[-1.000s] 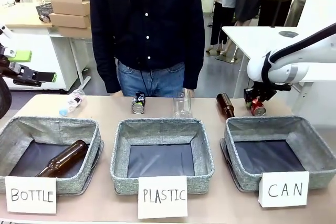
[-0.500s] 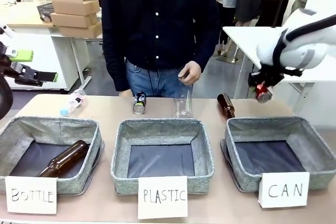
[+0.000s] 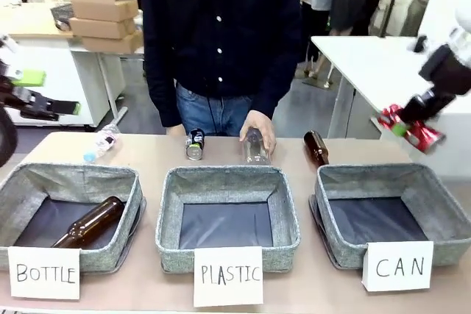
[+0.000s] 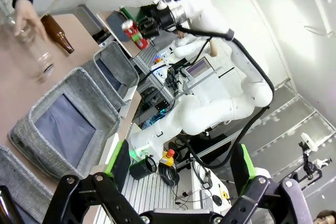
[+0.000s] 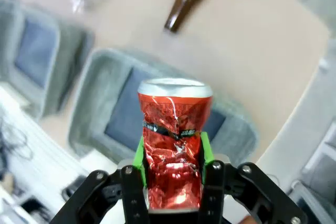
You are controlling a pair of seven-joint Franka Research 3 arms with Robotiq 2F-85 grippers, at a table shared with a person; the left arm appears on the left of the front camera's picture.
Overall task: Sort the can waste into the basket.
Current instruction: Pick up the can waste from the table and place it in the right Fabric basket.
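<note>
Right gripper (image 3: 406, 124) pinches the crushed red can (image 3: 421, 136) between its green pads and holds it tilted in the air, above the far right rim of the basket marked with the card "CAN" (image 3: 397, 265). In the right wrist view the can's silver top points away from the gripper and a grey basket lies below it. Left gripper (image 4: 180, 169) is at the left side, away from the table (image 3: 147, 154), with its fingers spread wide and nothing between them. The CAN basket (image 3: 450, 244) has a bare dark floor. A person's hand (image 3: 258, 123) rests on a clear plastic bottle (image 3: 255, 151) behind the middle basket (image 3: 228, 175). One brown bottle (image 3: 316, 147) lies near the CAN basket's far left corner. The dark can (image 3: 194, 144) lies on the table just left of the clear bottle
</note>
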